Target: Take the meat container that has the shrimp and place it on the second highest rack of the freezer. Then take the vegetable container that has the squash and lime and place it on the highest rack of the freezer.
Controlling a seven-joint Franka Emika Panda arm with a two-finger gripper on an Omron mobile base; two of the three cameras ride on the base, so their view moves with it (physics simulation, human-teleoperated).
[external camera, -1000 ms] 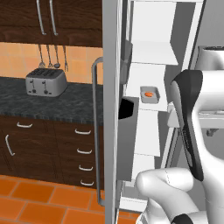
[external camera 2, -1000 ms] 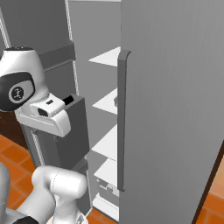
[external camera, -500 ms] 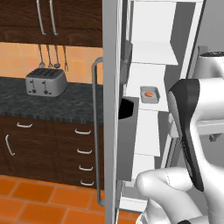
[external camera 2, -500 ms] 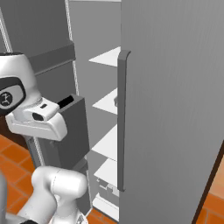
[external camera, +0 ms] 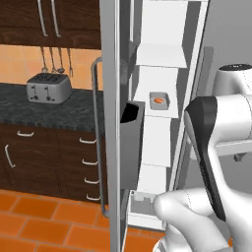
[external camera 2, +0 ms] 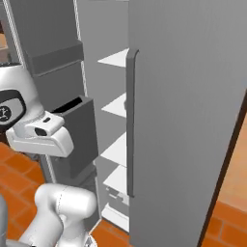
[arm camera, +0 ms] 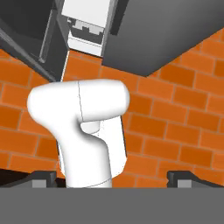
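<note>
The freezer [external camera: 162, 123] is seen standing open, the meat container [external camera: 159, 100] with its shrimp [external camera: 158, 100] already resting on a white rack. The gripper [arm camera: 111, 177] is spread wide and empty over the floor. The vegetable container is judged light, stiff and best taken by its rim.

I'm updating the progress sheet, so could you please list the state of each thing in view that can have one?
freezer: door open, white shelves exposed.
meat container: resting on a freezer shelf, upright, not held.
shrimp: lying inside the meat container.
gripper: open, empty, pointing down at the orange floor.
door bin: hanging on the inside of the open door, contents cannot be told.
toaster: upright on the dark counter.
</note>
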